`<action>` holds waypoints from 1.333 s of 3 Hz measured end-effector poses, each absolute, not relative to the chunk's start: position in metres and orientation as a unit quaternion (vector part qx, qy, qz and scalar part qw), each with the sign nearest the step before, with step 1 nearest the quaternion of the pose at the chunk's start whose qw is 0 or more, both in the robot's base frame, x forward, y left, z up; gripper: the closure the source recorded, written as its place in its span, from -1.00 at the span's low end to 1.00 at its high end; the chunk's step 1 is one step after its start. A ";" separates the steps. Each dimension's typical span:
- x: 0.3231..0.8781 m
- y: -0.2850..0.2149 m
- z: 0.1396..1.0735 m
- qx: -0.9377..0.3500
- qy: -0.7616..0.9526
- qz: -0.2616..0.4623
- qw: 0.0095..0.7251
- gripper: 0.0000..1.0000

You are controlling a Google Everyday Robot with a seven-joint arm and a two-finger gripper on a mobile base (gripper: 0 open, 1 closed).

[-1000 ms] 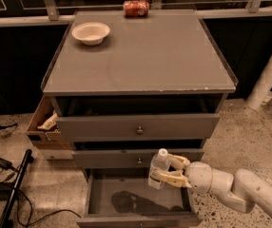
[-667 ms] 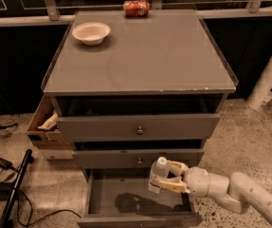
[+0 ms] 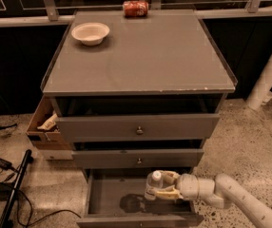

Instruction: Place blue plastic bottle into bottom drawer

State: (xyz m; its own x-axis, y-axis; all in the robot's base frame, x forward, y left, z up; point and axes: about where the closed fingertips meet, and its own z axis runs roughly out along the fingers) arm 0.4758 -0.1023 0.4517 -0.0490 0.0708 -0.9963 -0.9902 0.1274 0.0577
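The blue plastic bottle (image 3: 153, 185) is a clear bottle with a white cap, held upright. My gripper (image 3: 164, 186) comes in from the lower right and is shut on the bottle's body. The bottle hangs over the inside of the bottom drawer (image 3: 112, 194), which is pulled open below the two upper drawers. The bottle's shadow falls on the drawer floor to its left. I cannot tell whether the bottle's base touches the drawer floor.
A white bowl (image 3: 90, 33) and a red soda can (image 3: 135, 8) sit on the cabinet top (image 3: 140, 56). A cardboard box (image 3: 44, 125) is at the cabinet's left side. Cables and a black pole (image 3: 12, 189) lie on the floor at left. A white pipe (image 3: 269, 75) stands at right.
My gripper with the bottle has moved much lower and slightly left, deeper over the open bottom drawer.
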 end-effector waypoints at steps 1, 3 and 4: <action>0.476 -0.102 0.452 -0.436 0.527 0.496 0.534 1.00; 0.489 -0.100 0.392 -0.482 0.515 0.483 0.519 1.00; 0.499 -0.097 0.365 -0.496 0.510 0.479 0.514 1.00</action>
State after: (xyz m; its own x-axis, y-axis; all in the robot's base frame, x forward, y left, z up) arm 0.4987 -0.0973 0.3647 0.0207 -0.0145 -0.9997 -0.9986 0.0491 -0.0214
